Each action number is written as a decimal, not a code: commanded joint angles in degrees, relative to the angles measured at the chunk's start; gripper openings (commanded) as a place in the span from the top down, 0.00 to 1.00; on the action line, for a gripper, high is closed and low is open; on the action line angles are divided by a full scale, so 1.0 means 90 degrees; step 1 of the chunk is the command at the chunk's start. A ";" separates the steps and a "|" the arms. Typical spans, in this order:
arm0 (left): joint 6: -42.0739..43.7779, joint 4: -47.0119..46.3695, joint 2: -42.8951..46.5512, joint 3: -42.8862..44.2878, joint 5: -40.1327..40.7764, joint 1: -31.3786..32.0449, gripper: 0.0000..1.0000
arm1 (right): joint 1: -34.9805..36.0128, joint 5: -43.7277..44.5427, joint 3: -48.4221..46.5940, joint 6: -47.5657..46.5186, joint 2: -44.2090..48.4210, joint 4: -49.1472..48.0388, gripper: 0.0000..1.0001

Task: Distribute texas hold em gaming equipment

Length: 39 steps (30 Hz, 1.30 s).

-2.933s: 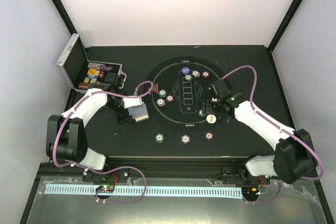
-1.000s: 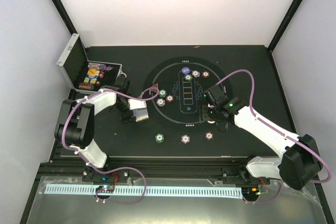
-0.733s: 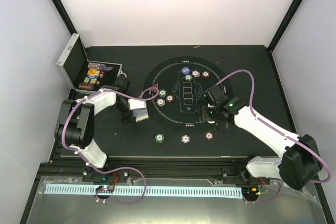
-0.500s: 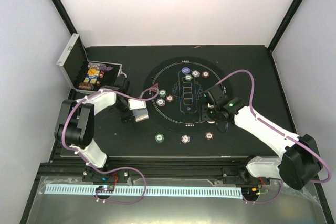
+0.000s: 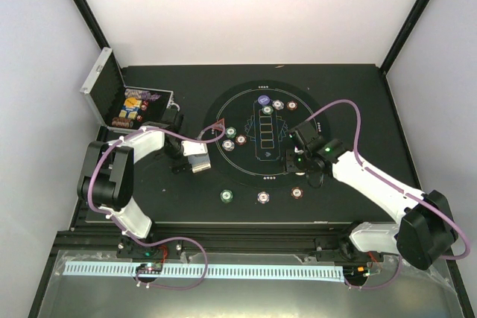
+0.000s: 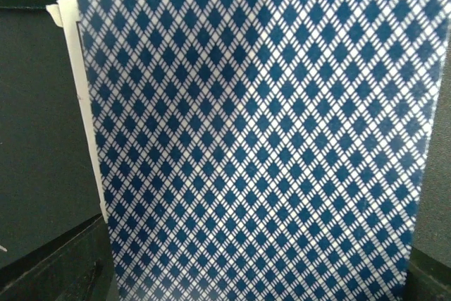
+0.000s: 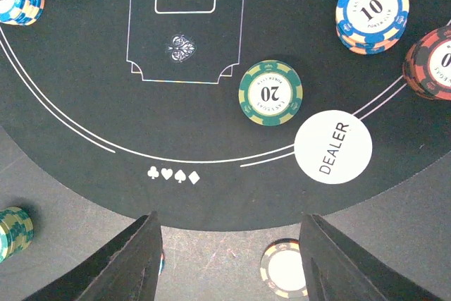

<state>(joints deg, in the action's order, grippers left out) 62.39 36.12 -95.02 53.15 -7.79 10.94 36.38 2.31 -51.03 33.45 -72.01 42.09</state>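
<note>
Top view: bright, even overhead light, the white back wall (image 5: 253, 13) near overexposed, shadows hardly readable on the matt black table (image 5: 350, 87). Left wrist view: the blue diamond card back (image 6: 261, 132) fills the frame, very close and slightly soft. Right wrist view: sharp and glare-free on the DEALER disc (image 7: 332, 147), while the right gripper (image 7: 229, 218) shows dark, blurred fingers (image 7: 130, 266).

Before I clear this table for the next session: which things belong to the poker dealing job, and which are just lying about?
Job: playing cards, green 20 chip, blue 10 chip stack, DEALER disc, round black mat.
Lying about: silver case.
</note>
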 commanded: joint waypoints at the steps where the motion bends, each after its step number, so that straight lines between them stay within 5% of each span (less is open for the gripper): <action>1: 0.0142 -0.0025 -0.0124 -0.0036 -0.0217 -0.0034 0.15 | 0.0073 -0.0107 0.0083 0.0062 0.0010 -0.0127 0.44; 14: 0.0127 -0.0128 -0.0116 -0.0109 -0.0252 -0.0046 0.29 | 0.0144 -0.0215 0.0103 0.0082 -0.0060 -0.0240 0.54; 27: 0.0125 -0.0199 -0.0068 -0.0204 -0.0412 -0.0057 0.53 | 0.0154 -0.0384 0.0191 0.0126 -0.0058 -0.0430 0.57; 39: 0.0269 0.0122 0.0391 -0.0207 -0.0393 -0.0063 0.96 | 0.0155 -0.1233 0.0107 0.0292 -0.0192 -0.1147 0.57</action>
<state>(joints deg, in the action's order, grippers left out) 63.24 35.05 -93.49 51.88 -9.56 10.46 37.32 -3.75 -49.76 34.48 -72.95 36.84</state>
